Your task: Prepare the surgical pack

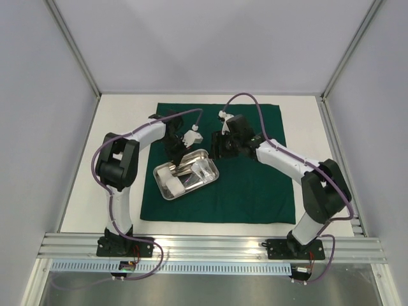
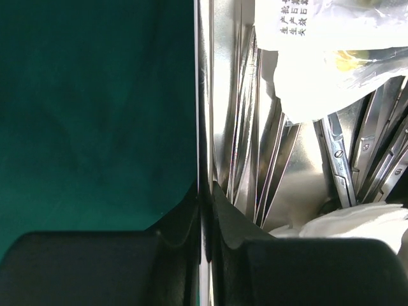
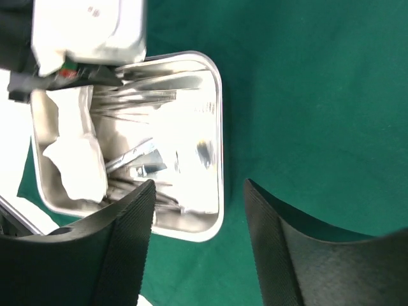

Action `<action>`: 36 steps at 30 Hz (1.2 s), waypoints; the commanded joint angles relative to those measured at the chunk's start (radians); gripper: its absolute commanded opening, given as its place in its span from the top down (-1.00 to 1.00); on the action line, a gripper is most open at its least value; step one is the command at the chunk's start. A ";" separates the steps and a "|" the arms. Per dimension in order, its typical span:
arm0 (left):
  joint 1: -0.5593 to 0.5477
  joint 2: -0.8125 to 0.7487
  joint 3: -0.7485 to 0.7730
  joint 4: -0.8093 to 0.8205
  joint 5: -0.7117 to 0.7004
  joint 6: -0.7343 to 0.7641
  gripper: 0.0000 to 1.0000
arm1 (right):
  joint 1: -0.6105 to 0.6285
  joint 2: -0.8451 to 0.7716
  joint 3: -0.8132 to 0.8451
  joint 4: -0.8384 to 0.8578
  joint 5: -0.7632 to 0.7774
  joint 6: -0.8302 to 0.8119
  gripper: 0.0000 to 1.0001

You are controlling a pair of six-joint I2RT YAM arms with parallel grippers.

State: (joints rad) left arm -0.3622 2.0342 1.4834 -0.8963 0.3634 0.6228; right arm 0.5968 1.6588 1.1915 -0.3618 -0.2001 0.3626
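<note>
Clamping tray [image 2: 199,95] rim, left gripper [image 2: 205,191], right gripper [image 3: 199,191] agape over cloth [image 3: 306,95]

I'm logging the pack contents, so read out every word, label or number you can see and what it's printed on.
"生产批", "生产日", "失效": how three lines of black Chinese print seem to begin on the white packet in the steel tray, cut off by the picture edge.
Further characters above them on that packet: too cropped to read.
Metal instruments and green cloth: no text.
</note>
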 commanded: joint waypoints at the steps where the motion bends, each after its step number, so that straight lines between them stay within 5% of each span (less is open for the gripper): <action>1: -0.006 -0.043 0.028 -0.015 0.039 0.031 0.80 | -0.009 0.033 -0.007 0.043 -0.012 0.030 -0.15; 6: -0.007 -0.042 0.048 -0.020 0.026 0.040 0.18 | -0.014 0.087 0.003 0.041 -0.007 0.018 0.06; 9: -0.006 -0.060 0.052 -0.024 0.012 0.041 0.03 | -0.015 0.116 0.013 0.047 -0.019 0.016 0.14; 17: 0.009 -0.164 0.046 -0.001 -0.003 -0.003 -0.04 | -0.017 0.205 0.054 0.061 -0.030 0.012 0.23; 22: 0.133 -0.164 0.087 0.003 0.072 -0.098 -0.04 | -0.017 0.219 0.053 0.089 -0.027 0.038 0.39; 29: 0.299 -0.077 0.112 0.048 0.046 -0.273 -0.01 | -0.037 0.168 -0.033 0.098 0.027 0.163 0.99; 36: 0.310 -0.048 0.017 0.117 -0.023 -0.278 -0.02 | -0.116 0.061 -0.249 0.214 0.031 0.377 0.99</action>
State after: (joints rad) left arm -0.0372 1.9770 1.5204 -0.8173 0.3660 0.3847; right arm 0.5289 1.7638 1.0210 -0.1856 -0.2024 0.6044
